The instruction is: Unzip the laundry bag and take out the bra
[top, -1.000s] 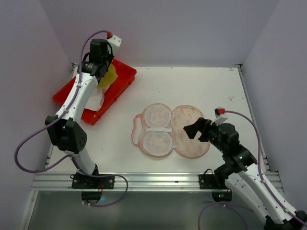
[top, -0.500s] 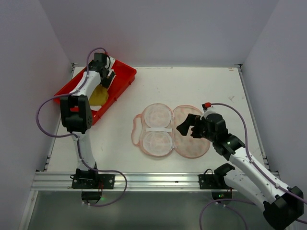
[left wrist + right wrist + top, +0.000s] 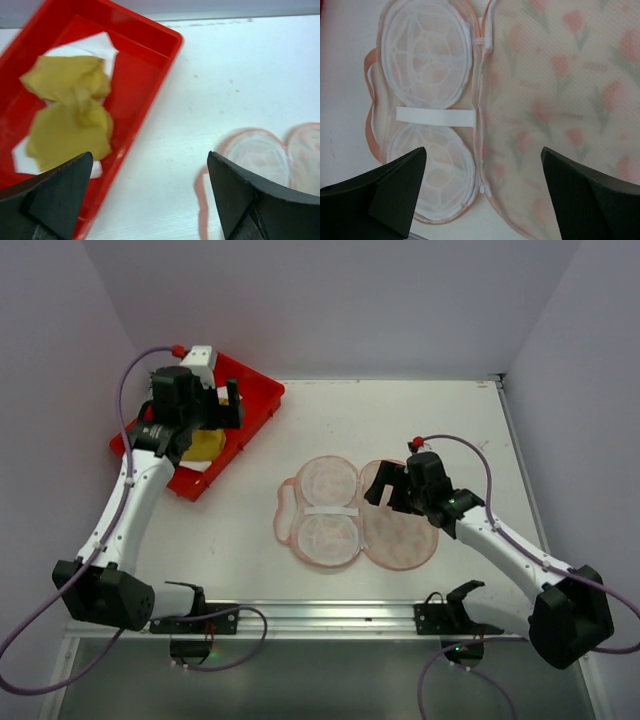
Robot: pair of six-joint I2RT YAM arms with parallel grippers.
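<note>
The laundry bag (image 3: 325, 512) lies unzipped and spread flat mid-table, with white mesh domes on its left half (image 3: 427, 65) and the tulip-print lid (image 3: 555, 110) on its right. The yellow bra (image 3: 205, 444) lies crumpled in the red tray (image 3: 250, 405), on white paper (image 3: 70, 120). My left gripper (image 3: 222, 408) hangs open above the tray's right side, holding nothing (image 3: 150, 200). My right gripper (image 3: 384, 488) hovers open over the bag's hinge seam (image 3: 482, 195), also holding nothing.
The red tray (image 3: 150, 85) sits at the back left, its long rim beside bare table. A white elastic strap (image 3: 435, 115) crosses between the two domes. The pink edging (image 3: 202, 200) of the bag shows at the left wrist view's lower right.
My left gripper opened and dropped the yellow bra into the red tray, then drew back above it. My right gripper moved farther over the open bag.
</note>
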